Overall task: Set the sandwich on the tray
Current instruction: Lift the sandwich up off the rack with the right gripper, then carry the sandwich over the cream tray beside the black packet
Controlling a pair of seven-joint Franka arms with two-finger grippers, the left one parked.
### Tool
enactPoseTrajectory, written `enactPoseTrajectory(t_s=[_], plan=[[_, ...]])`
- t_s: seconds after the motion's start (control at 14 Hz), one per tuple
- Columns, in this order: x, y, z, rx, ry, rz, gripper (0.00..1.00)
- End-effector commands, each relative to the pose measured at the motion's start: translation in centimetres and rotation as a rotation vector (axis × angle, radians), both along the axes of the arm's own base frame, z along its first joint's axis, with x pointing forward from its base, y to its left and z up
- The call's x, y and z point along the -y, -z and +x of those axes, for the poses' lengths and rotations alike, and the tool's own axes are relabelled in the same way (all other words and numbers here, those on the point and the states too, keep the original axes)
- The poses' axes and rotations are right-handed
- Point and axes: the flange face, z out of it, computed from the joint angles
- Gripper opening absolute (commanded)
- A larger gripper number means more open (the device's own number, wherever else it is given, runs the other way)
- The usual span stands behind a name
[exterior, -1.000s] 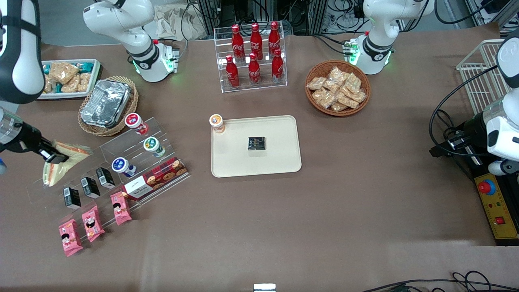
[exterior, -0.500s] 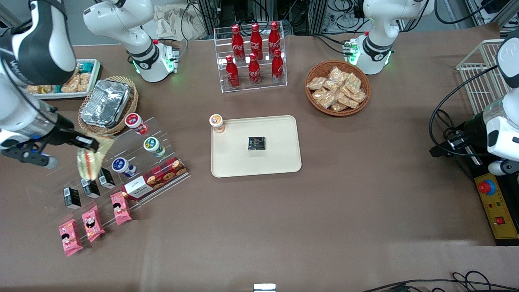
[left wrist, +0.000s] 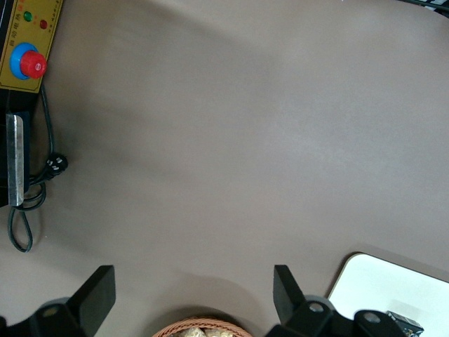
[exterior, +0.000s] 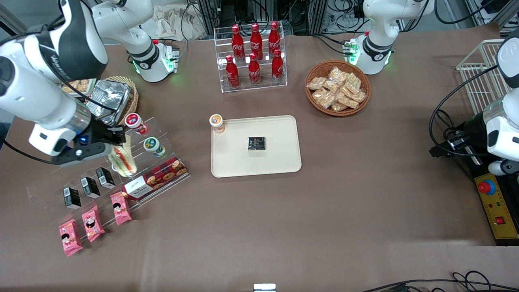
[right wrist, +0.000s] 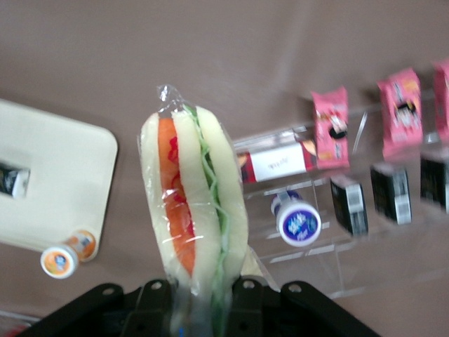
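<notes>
Since half a second ago I carried the sandwich [exterior: 123, 159] from the frame's left edge toward the tray [exterior: 279, 162]; the gripper [exterior: 117, 138] has its jaws clamped on it. Transport continues; next, lower over a free spot on the tray.

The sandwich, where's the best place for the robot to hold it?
By its narrow wrapped end, pinching across the two bread faces, as the gripper does now. The sandwich is a flat wedge in clear wrap, so squeezing the flat sides suits it. It hangs over the clear display steps, not yet at the tray.
</notes>
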Motion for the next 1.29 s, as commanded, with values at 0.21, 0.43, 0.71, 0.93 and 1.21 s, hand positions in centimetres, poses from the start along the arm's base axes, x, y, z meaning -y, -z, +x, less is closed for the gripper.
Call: enactPoseTrajectory(t_s=[0.21,0.43,0.71,0.93,1.21], plan=[[-7.9,5.0,3.1,0.011,-0.446,0.013,0.0],[-13.6,9.0,3.7,-0.031,-0.623,0.044,0.0],[-23.3,14.4,1.2,-0.021,-0.772,0.022,0.0],[-30.5,17.2,-2.2,0.022,-0.921,-0.016,0.0],[-34.2,21.6,-4.2,0.037,-0.982,-0.032,0.0]])
